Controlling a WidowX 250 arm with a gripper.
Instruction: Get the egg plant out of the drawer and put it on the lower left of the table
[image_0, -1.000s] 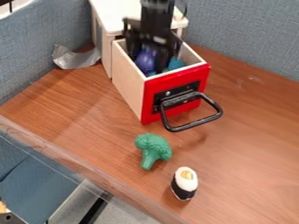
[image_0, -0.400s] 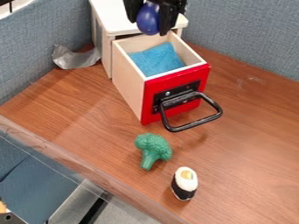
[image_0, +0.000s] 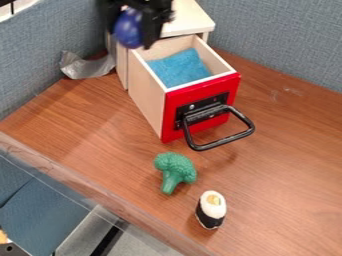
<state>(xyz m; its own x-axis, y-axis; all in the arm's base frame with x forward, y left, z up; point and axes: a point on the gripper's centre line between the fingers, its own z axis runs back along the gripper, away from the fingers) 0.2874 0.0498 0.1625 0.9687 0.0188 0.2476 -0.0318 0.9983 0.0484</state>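
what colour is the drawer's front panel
The drawer front is red, and it shows best in the camera view.

The black gripper (image_0: 132, 42) hangs fingertips downward; its two fingers (image_0: 153, 30) stand one to each side of the grasp, parted but closed firmly on their load. Directly above the gripper sits the black wrist (image_0: 139, 3), partly cut off.

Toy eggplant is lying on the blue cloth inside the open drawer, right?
No, the toy eggplant isn't on the cloth: the camera view shows it held up in the end effector. The blue cloth is indeed inside the open drawer.
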